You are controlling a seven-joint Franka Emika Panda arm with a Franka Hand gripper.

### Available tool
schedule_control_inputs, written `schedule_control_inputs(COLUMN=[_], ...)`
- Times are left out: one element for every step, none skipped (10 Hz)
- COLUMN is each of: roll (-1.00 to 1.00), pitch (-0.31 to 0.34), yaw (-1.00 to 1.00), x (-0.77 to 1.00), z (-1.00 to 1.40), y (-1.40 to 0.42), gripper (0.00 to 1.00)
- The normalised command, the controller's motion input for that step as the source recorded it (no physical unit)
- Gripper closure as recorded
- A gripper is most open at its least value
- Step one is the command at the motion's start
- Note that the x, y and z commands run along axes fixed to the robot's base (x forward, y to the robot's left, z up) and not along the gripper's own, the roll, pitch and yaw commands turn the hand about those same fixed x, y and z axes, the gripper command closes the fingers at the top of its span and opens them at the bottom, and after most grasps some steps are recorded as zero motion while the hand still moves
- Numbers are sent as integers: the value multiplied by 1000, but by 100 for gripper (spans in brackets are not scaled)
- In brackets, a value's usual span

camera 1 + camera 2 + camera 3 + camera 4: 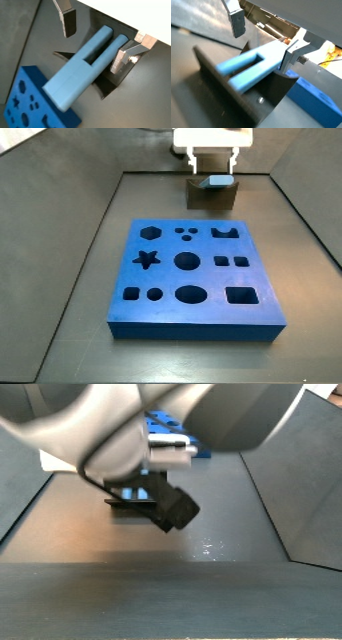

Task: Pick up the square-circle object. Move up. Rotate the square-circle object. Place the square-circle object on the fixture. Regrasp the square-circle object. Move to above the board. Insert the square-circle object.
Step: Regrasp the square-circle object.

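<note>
board (158, 422) mostly behind blurred tool (150, 459)

Board (194, 278) lies mid-surface (80, 278) in a side view. Fixture (211, 193) stands apart behind it, near the far edge. Square-circle object (218, 180) rests on the fixture's top. Gripper (214, 163) directly above, jaws either side of the object.

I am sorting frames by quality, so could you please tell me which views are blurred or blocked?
In a side view, the grey arm fills the top, out of focus, hiding most of the bright blue holed board. In both wrist views the light blue-grey peg looms large and soft between the tool's fingers. The overhead side view is sharp.
</note>
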Motion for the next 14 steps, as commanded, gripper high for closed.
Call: schedule_control_inputs(roll=[54,52,53,56,-65,-84,-46,-16,5,55,72,102,118,125], pitch=[47,56,65,69,27,-5,-32,-38,-39,-44,-45,-52,-64,-72], yaw=[4,-2,-8,-12,17,6,-24,-24,-21,-15,-12,-8,-4,1], x=[-41,-37,-31,-29,-1000,-1000,-1000,-1000,-1000,-1000,-1000,-935,-755,-618], z=[890,718,543,365,0,-44,-7,1,-2,10,20,28,23,24], y=[0,-1,0,-1,0,0,1,-3,-2,-6,-11,-14,-15,-19], gripper=[0,0,0,0,0,0,0,0,0,0,0,0,0,0])
